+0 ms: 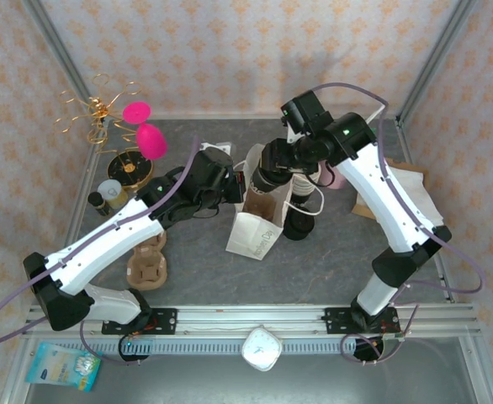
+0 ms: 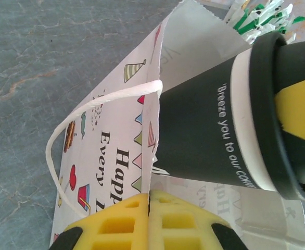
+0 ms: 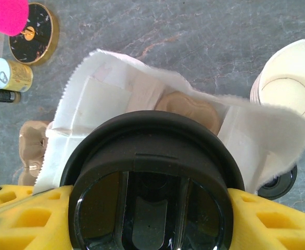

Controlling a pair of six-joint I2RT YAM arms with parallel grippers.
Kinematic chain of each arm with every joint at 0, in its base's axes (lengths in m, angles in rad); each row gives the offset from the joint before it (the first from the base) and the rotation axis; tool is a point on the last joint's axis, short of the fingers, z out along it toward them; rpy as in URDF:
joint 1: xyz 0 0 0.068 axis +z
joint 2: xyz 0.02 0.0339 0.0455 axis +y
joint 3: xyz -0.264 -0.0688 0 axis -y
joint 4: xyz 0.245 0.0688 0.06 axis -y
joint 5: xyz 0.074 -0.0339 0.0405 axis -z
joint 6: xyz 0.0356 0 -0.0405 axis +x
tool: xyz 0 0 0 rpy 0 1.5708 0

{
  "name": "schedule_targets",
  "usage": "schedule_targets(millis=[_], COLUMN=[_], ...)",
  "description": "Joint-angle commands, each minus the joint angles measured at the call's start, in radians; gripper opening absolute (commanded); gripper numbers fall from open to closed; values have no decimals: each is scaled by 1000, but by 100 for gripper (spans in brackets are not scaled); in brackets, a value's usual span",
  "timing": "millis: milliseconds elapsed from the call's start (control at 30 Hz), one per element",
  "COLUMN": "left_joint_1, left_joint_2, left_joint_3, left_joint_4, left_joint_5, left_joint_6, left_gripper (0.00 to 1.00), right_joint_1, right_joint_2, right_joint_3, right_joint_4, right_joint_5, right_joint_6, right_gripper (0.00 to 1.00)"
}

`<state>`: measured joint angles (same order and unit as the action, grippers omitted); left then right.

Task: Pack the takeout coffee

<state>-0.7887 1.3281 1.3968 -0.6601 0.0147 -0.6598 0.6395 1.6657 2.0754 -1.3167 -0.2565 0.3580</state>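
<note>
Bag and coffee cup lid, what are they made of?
The bag looks like thin matte paper: creased, with a zigzag-cut rim and printed pictures; its handle looks like white twisted string. The lid looks like smooth black plastic, slightly glossy, with moulded ridges. The cup is probably paper, dark and matte with white lettering.

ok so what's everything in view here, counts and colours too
takeout coffee: one, dark sleeve and black lid, at the bag's mouth
paper bag: one, white with party print, mid table
cup stack: one, cream, right of the bag
lid pile: one, black, right of the bag
cup carriers: two, brown, one near left, one inside the bag
wire stand: one, gold, far left
egg shapes: two, pink, by the wire stand
left gripper: one, yellow fingers, shut on the bag's edge
right gripper: one, yellow fingers, shut on the takeout coffee
</note>
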Motion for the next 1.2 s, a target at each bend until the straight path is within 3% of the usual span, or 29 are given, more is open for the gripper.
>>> schedule_targets(millis=[0,867,1167], left_joint_1=[-17,-63,-57], left_joint_2=[-21,-55,-89], left_joint_3=[-7,-82,-167], left_joint_4=[57,134,192], left_joint_5=[-46,-78,-62], left_joint_6=[-36,-65,-124], left_gripper=[0,0,0], right_joint_1=[12,74,87], right_joint_2=[14,87,136], right_joint_3=[7,-68,-53], right_joint_4=[7,5,9], right_joint_5=[36,232,197], right_joint_6=[15,95,126], right_gripper=[55,53,53])
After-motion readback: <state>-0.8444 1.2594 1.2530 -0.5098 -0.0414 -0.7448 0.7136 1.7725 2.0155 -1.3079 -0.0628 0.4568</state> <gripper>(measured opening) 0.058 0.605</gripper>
